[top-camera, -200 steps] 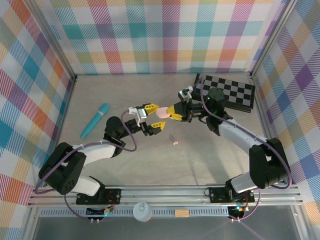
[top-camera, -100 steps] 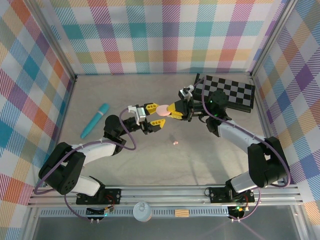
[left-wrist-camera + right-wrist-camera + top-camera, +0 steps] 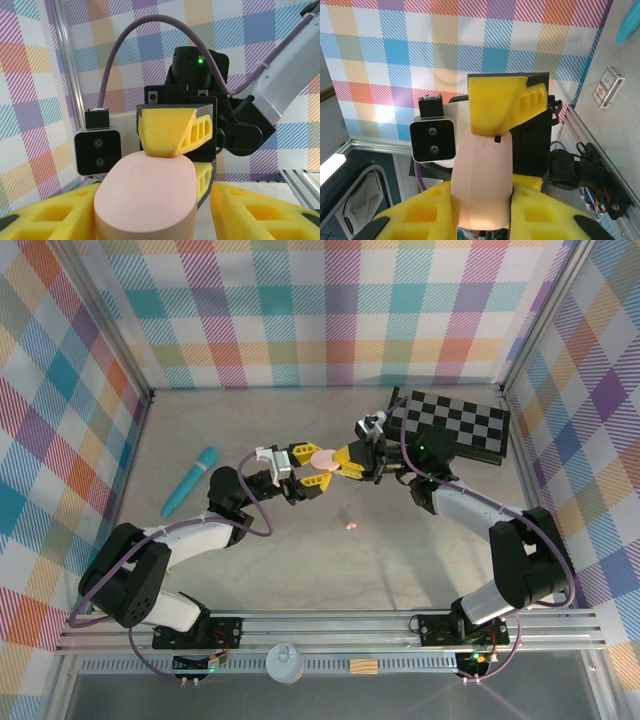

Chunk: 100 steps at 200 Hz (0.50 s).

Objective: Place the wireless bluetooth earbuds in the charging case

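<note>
One earbud [image 3: 351, 526], a tiny pink speck, lies on the tabletop [image 3: 290, 560] a little to the arm-base side of the case [image 3: 324, 458]. I cannot make out any other earbuds. The case, a smooth pink pebble, hangs in the air between the two arms. The right fingers [image 3: 420, 215] pinch it from either flank. The left fingers [image 3: 45, 215] straddle its other end, one against it and a thin gap beside the other, so I cannot tell whether they truly clamp.

A faint seam crosses the case in the right wrist view and the lid looks closed, so the step in hand is probably opening it. To do that well, the right fingers should hold one half firm. The left fingers should take only the lid beyond the seam and swing it rather than pull. Squeezing the rounded shell hard could squirt it out. The case is best kept low, on the side away from the tube [image 3: 190, 481] to its left.
</note>
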{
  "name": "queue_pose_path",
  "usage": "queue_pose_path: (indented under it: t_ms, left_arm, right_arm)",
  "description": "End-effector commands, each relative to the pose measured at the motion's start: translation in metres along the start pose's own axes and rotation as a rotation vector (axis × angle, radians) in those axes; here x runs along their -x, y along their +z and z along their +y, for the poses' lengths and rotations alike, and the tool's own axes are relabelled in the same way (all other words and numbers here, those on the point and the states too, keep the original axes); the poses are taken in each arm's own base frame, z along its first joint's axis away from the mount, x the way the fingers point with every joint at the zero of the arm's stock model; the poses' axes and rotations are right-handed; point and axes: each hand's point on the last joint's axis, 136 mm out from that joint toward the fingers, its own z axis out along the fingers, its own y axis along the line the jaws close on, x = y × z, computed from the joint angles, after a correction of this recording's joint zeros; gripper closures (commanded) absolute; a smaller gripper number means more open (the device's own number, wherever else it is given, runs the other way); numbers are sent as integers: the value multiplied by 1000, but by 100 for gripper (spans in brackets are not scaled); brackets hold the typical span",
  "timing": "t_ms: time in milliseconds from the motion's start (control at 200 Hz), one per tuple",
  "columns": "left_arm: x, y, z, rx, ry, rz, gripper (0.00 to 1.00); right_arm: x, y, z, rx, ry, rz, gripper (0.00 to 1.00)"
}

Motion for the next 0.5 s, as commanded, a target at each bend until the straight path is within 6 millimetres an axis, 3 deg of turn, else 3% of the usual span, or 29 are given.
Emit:
queue_pose_path:
  t_ms: [0, 265, 495]
  left_arm:
    - [12, 2, -3, -37, 38, -41, 42]
    - [13, 4, -2, -44, 31, -43, 43]
    - [16, 5, -3, -55, 29, -47, 52]
  right_arm:
    - [2, -1, 8, 26, -43, -20, 94]
    - [-1, -2, 6, 6, -42, -18, 94]
    - [-2, -2, 7, 10, -51, -18, 94]
